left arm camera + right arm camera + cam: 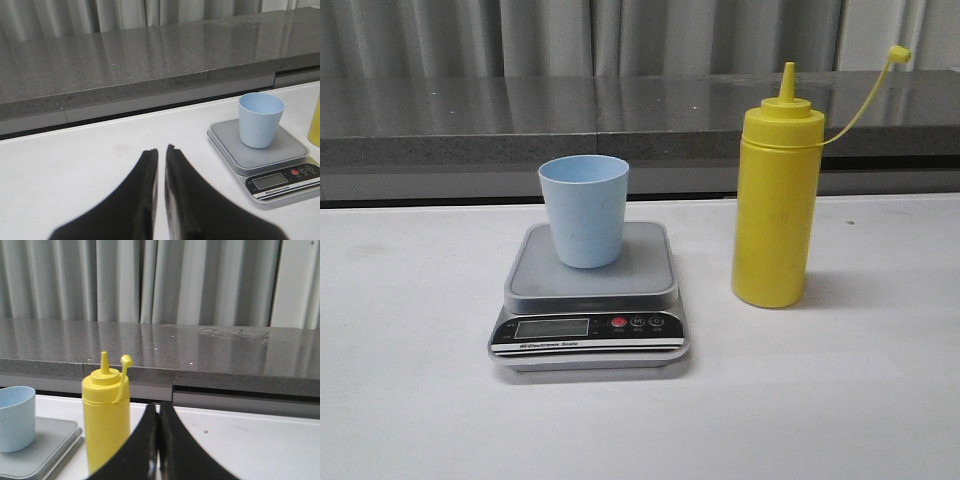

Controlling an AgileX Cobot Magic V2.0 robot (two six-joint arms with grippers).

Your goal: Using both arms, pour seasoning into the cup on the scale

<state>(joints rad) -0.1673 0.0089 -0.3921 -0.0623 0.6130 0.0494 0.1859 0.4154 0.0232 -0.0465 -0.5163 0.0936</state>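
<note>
The pale blue cup [584,208] stands upright on the silver-grey scale [588,296] near the table's middle. To its right stands the yellow seasoning bottle [776,212], nozzle uncapped, its cap [898,54] dangling out on a thin tether. Neither arm shows in the front view. My left gripper [161,150] is shut and empty, well to the left of the scale [262,159] and cup [260,120]. My right gripper [158,406] is shut and empty, just right of the bottle [106,415], with the cup [16,417] beyond it.
A dark grey stone ledge [620,115] runs along the table's far edge, with grey curtains [570,35] behind it. The white tabletop [860,400] stretches to either side of the scale and in front of it.
</note>
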